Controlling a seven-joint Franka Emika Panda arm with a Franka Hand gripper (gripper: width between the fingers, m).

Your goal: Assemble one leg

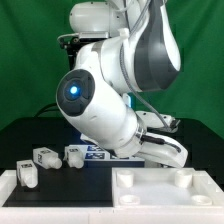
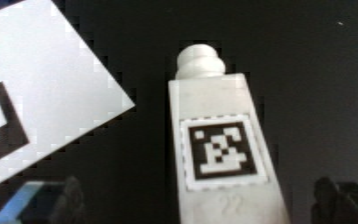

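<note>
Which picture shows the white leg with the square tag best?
The wrist view: the leg is close up, tag and rounded tip clear. The exterior view shows only tiny look-alike legs; which is this one, I cannot tell.

Three white legs lie on the table [image 1: 25, 140] in the exterior view: first leg [image 1: 27, 172], second leg [image 1: 45, 158], third leg [image 1: 75, 153]. One socketed panel [image 1: 165, 190], one arm [image 1: 110, 90]. The wrist view shows one leg [image 2: 215, 130] and two fingers [image 2: 51, 200] of one claw [image 2: 197, 202].

A green backdrop [image 1: 25, 50] rises behind the black table [image 1: 22, 135] (evenly lit).
</note>
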